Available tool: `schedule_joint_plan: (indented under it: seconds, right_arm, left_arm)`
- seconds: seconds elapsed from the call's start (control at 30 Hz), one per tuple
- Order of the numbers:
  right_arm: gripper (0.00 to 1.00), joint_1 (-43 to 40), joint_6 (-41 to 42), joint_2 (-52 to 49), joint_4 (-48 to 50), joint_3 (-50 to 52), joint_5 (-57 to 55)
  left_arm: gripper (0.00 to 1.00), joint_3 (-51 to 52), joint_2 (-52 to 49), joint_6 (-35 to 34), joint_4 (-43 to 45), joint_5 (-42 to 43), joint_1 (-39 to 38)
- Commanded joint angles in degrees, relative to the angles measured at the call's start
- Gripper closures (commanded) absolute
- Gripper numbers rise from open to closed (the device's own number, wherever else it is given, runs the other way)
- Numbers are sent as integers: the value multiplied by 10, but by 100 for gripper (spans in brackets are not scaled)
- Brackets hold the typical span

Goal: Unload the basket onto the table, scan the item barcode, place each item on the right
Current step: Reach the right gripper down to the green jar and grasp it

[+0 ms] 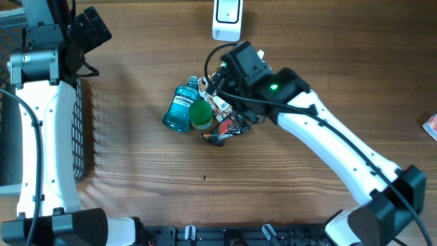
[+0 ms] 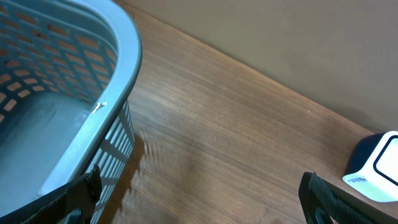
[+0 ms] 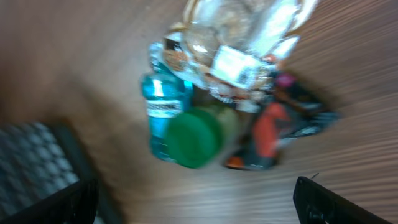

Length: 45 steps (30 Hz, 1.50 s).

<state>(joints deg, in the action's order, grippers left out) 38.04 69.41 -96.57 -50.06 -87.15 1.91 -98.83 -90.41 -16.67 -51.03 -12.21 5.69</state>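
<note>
A small pile of items lies mid-table: a blue mouthwash bottle (image 1: 179, 109) (image 3: 163, 106), a green-lidded jar (image 1: 201, 113) (image 3: 194, 137), a dark orange snack packet (image 1: 229, 128) (image 3: 273, 134) and a clear labelled packet (image 3: 239, 46). The white barcode scanner (image 1: 227, 17) (image 2: 376, 168) stands at the table's far edge. My right gripper (image 1: 231, 89) (image 3: 196, 208) hovers over the pile's right side, open and holding nothing; the right wrist view is blurred. Far to the left, my left gripper (image 1: 92, 31) (image 2: 202, 202) is open over bare wood.
A blue-grey slatted basket (image 1: 82, 130) (image 2: 62, 93) stands along the left edge, close to the left arm. A small red item (image 1: 431, 126) lies at the right edge. The right arm (image 1: 341, 150) stretches diagonally from the front right.
</note>
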Motion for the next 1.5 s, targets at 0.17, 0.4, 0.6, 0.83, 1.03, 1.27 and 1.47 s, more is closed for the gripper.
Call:
schedule_joint_plan:
  seconds: [0.17,0.4,0.6,0.83,1.03,1.27,1.47]
  right_arm:
    - [14,40,163,-17,57,6,33]
    - [8,66,469,-59,29,6,47]
    - [7,69,492,-132,77,6,81]
    - [6,55,493,-183,91,6,80]
    - [6,37,492,-185,90,6,67]
    - [5,36,491,-192,97,6,45]
    - [3,36,456,-194,139,6,49]
  left_arm:
    - [0,3,14,-21,-4,-6,2]
    - [0,3,14,-23,-5,-3,2]
    - [0,3,14,-38,-12,-3,2]
    - [0,3,14,-38,-24,-3,2]
    - [0,3,14,-38,-26,-3,2]
    - [0,3,14,-38,-26,-3,2]
    - [0,3,14,-37,-26,-3,2]
